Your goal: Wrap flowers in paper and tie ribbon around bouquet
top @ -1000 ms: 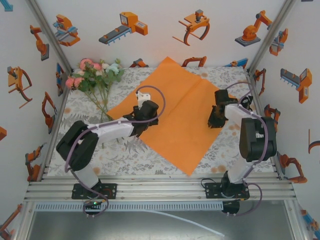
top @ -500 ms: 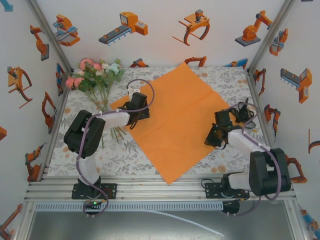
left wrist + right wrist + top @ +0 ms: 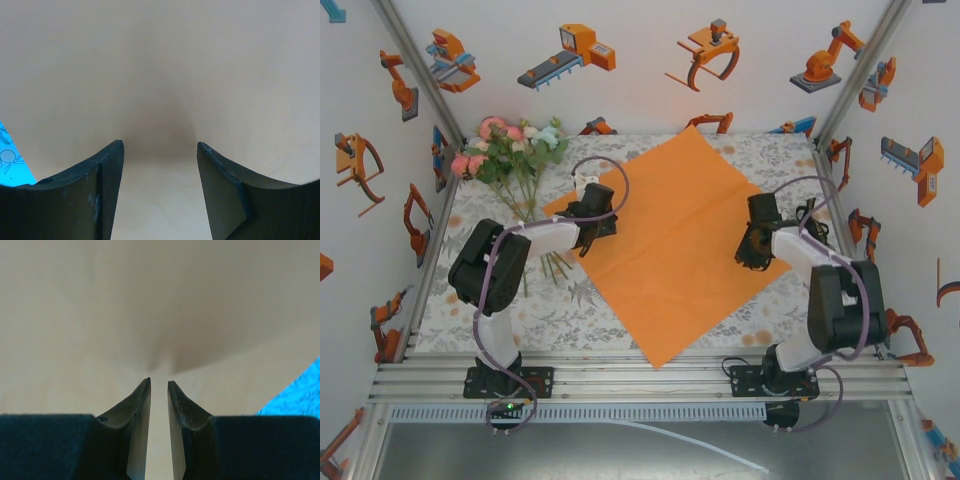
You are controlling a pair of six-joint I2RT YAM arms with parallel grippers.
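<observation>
Orange in colour, a large plain rectangular paper sheet is spread flat on a grey floral-patterned table cover, turned so that its corners point to the far, near, left and right sides. A small bunch of artificial pink, white and pale blue-green flowers with green leaves is laid beyond the paper sheet's left corner. The blooms are kept well away from the paper sheet, while the long thin green stems are run down just beside its left edge, partly hidden under the left arm; whether the stems touch the paper sheet cannot be told. The left gripper is held over the paper sheet just inside its left corner. Its two dark fingers are seen spread well apart, nothing is clasped between them, and the paper sheet's pale surface is seen close beneath. The right gripper is set at the paper sheet's right corner. Its fingers are drawn nearly together, only a thin slit being left, and the paper sheet lies flat with only the fingers' shadow near the tips, so nothing is judged to be pinched there. A sliver of table cover, rendered blue in the wrist views, is seen past the paper sheet's edge.
</observation>
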